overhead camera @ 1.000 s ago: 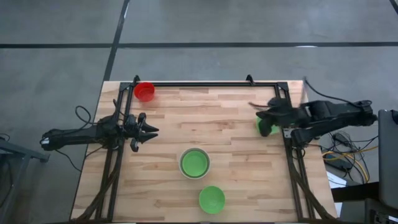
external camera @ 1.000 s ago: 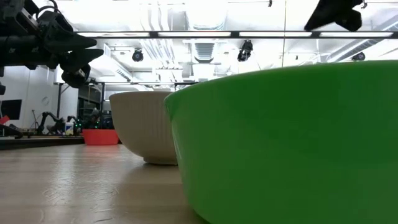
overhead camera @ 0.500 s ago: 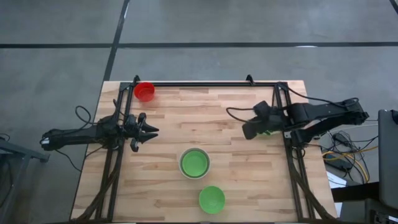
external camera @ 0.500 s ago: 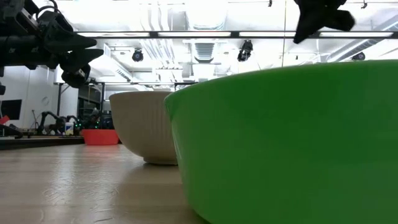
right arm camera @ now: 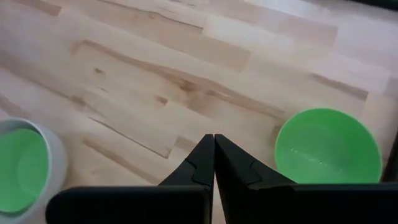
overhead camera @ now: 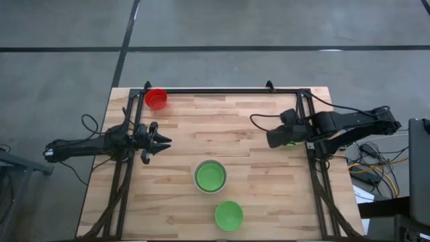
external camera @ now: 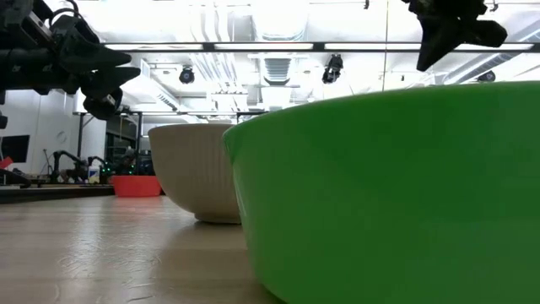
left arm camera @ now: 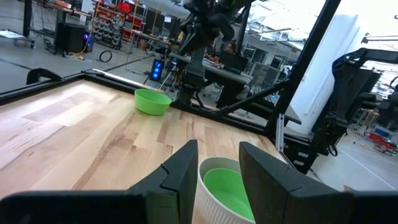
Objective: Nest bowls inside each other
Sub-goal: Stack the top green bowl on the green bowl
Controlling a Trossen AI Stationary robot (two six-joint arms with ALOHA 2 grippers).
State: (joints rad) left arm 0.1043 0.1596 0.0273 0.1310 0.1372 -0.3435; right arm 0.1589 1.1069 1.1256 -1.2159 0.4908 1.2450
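The wooden surface (overhead camera: 248,121) carries five bowls. The whitish bowl (overhead camera: 210,177) sits near the middle, toward the front edge, with a green bowl (overhead camera: 210,177) already nested inside it; its green interior shows from above and in both wrist views. A second green bowl (overhead camera: 228,215) stands alone just in front of that pair, close to the front edge — in the low view it fills most of the frame, with the whitish bowl just behind it. A third green bowl (right arm camera: 328,146) rests upright and empty on the wood at the right side, mostly hidden under the right arm from above. The red bowl (overhead camera: 156,98) stands apart in the far left corner, beside the black frame rail.

The right gripper (overhead camera: 274,139) hangs above the surface at the right side, just beside the third green bowl and not touching it. Its jaws are clenched together on nothing — the two dark fingers (right arm camera: 225,163) meet in a closed wedge over bare wood, with the green bowl off to one side and the whitish bowl farther off on the other.

The left gripper (overhead camera: 161,142) waits at the left side of the surface, raised off the wood, pointing toward the middle. Its jaws stand apart and hold nothing; between them, farther off, the whitish bowl with its green insert is visible.
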